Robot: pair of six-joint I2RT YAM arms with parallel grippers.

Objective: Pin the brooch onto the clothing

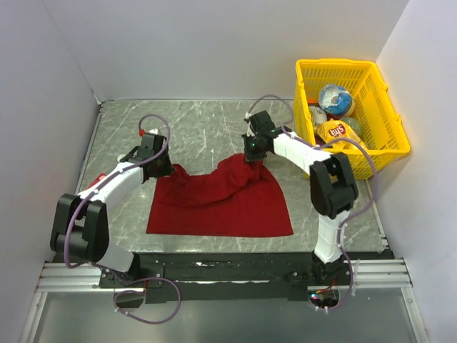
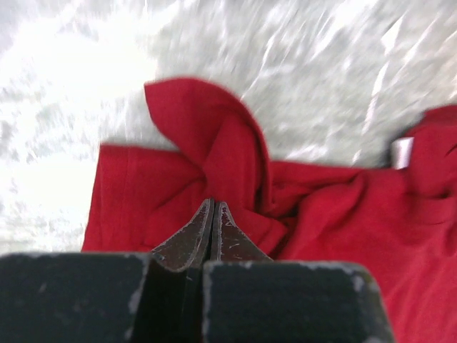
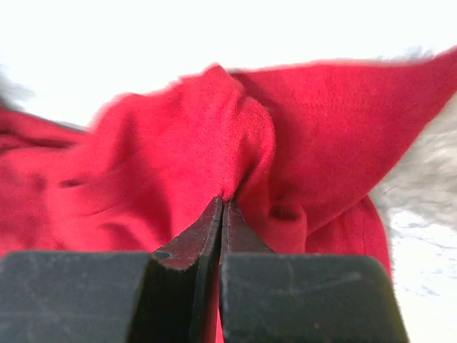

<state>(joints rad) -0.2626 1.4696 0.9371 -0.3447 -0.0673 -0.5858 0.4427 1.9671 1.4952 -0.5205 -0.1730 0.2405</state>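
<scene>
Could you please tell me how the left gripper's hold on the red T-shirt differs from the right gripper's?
The left gripper pinches the T-shirt at its far left corner, beside a folded-over flap. The right gripper pinches a raised bunch farther right along the far edge. The right gripper also reaches slightly farther back than the left gripper. Both are shut on the red fabric.

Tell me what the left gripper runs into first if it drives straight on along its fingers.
The dark-red T-shirt: the left gripper is shut on a pinch of it, and a raised fold stands directly ahead of the tips. Beyond that lies the table, though depth is hard to judge.
</scene>
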